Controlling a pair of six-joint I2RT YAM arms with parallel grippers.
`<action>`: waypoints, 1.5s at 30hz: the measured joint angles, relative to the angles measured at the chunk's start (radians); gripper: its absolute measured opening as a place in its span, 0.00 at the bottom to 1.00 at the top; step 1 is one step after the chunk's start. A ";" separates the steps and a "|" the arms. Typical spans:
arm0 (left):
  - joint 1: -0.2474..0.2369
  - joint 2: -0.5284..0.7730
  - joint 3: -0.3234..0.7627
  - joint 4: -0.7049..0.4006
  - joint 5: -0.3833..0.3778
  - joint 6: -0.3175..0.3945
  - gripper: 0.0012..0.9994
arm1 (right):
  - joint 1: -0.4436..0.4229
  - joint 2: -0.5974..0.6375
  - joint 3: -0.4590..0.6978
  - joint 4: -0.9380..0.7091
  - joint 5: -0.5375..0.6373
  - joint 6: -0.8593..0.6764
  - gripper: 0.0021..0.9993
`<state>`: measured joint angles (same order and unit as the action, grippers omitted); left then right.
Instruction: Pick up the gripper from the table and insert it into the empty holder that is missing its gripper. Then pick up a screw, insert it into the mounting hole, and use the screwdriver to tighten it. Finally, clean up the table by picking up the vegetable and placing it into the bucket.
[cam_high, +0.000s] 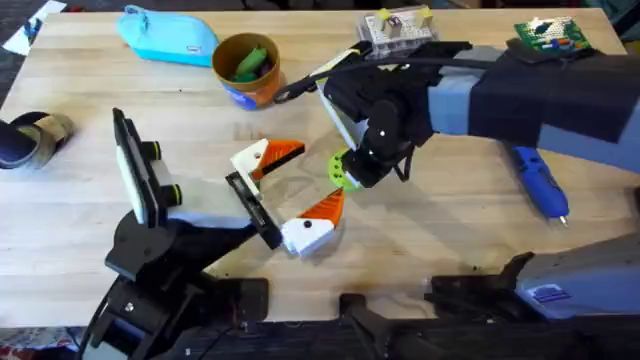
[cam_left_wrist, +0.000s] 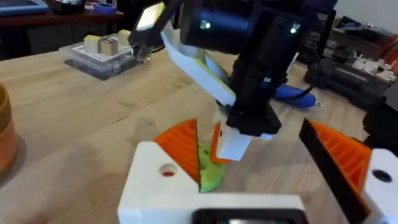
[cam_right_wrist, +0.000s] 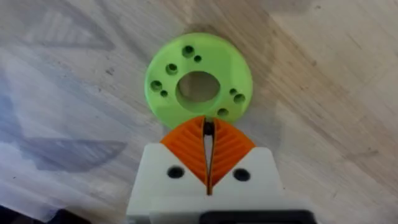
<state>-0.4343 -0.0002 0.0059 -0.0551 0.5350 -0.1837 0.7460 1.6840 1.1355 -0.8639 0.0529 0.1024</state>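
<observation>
Pinching what I take for a screw (cam_right_wrist: 209, 128), my right gripper (cam_right_wrist: 208, 134) sits closed over the green disc (cam_right_wrist: 168, 81). The gripper (cam_high: 266, 158), its mounting hole (cam_left_wrist: 166, 169) up, sits in its holder, left-arm side; left gripper (cam_high: 315, 178) spread wide.

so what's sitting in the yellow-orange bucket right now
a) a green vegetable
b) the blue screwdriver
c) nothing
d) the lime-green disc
a: in the overhead view a green vegetable lies inside the bucket, while the blue screwdriver lies on the table at the right and the lime-green disc sits under the right gripper.
</observation>
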 joint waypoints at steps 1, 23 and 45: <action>0.000 0.000 0.000 0.000 0.000 0.000 0.99 | 0.000 0.000 0.000 0.000 0.007 0.003 0.00; 0.000 0.000 0.000 0.000 0.000 0.000 0.99 | 0.002 0.004 0.594 -0.349 -0.061 0.002 0.00; 0.000 0.000 0.000 -0.002 0.135 0.047 0.99 | 0.261 0.004 0.689 -0.320 -0.154 0.024 0.00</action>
<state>-0.4343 -0.0002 0.0059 -0.0570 0.6702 -0.1371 1.0069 1.6878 1.8248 -1.1836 -0.1012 0.1268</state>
